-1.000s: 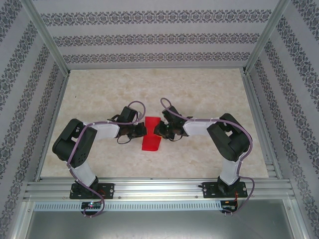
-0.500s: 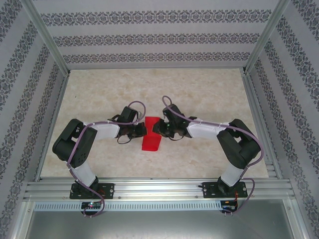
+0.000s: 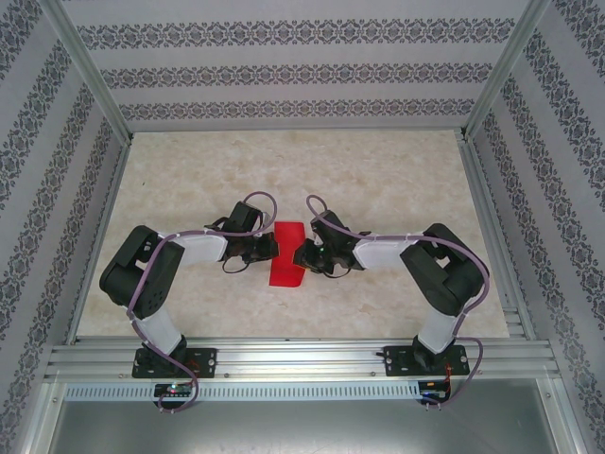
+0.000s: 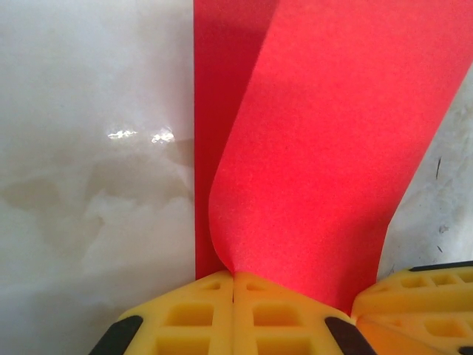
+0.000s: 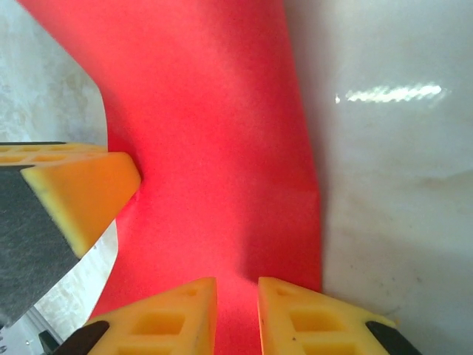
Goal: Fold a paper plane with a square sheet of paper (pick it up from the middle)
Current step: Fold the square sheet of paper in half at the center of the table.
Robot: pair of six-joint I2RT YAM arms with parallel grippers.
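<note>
Your left end effector (image 4: 233, 279) clamps the thin red paper sheet (image 4: 325, 148); your right end effector (image 5: 236, 285), narrowly apart, has slid nearward, likely creasing.

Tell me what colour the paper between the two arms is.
The paper is plain bright red, seen best in the left wrist view.

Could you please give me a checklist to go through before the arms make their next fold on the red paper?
1. Left gripper pinching the red paper: ok, jaws together on a raised flap.
2. Right gripper clamped on the paper: cannot tell, jaws stand narrowly apart with red showing between them.
3. Bottom layer lying flat on the table: ok, as seen from the left wrist.
4. Grippers clear of each other: cannot tell, they sit very close over the paper.
5. Existing crease straight: cannot tell.
</note>
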